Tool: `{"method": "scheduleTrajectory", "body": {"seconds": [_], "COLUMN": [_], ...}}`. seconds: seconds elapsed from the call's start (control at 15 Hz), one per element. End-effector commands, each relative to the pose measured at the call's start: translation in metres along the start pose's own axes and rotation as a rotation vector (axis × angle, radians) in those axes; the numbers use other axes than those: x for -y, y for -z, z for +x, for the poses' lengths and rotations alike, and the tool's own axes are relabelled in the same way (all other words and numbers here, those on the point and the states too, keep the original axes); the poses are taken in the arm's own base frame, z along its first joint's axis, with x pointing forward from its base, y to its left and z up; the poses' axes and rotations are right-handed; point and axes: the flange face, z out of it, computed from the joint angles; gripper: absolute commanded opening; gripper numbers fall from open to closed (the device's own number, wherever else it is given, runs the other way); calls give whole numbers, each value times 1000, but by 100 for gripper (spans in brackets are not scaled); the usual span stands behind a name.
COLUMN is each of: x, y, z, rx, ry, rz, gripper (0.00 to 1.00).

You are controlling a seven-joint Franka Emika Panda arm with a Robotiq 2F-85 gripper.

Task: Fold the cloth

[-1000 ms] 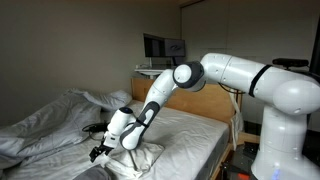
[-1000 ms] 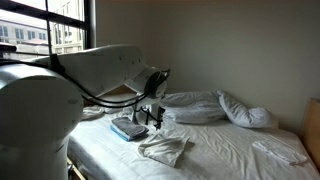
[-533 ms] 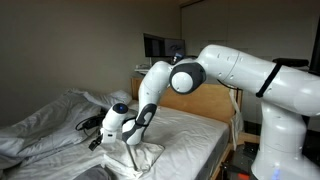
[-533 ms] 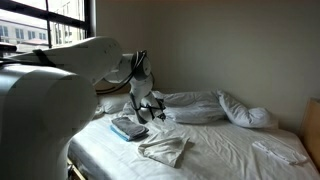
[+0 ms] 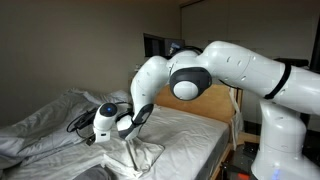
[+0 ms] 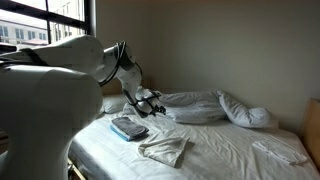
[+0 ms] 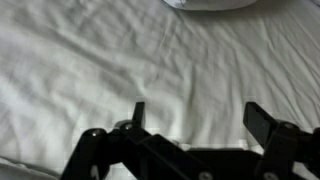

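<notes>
hovering with its jaws spread wide and nothing between them, the gripper point(image 6: 152, 103) sits left of centre in an exterior view, apart from the cloth point(image 6: 165, 150). the cloth lies in a bunched, uneven heap at lower centre, near the front edge of the mattress point(image 6: 235, 150). the wrist view shows only wrinkled white bedding point(image 7: 100, 60) beyond the fingers point(image 7: 138, 112). the fold looks rough at best: layers overlap, but the edges are not squared, so tidying seems left to do.
</notes>
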Motion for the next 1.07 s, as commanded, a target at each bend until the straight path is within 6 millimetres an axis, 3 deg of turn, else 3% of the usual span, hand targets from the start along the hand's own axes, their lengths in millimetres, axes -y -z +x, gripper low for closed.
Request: {"method": "scheduleTrajectory", "body": {"seconds": [0.0, 0.2, 0.67, 1.0], "x": [4, 12, -6, -15], "y": [-1, -7, -22, -30], "z": [0, 4, 53, 59], "rx": [-1, -17, -280, -377], "ry": [-2, 11, 74, 47], "rz": [3, 28, 64, 35], "gripper": [100, 100, 100, 100]}}
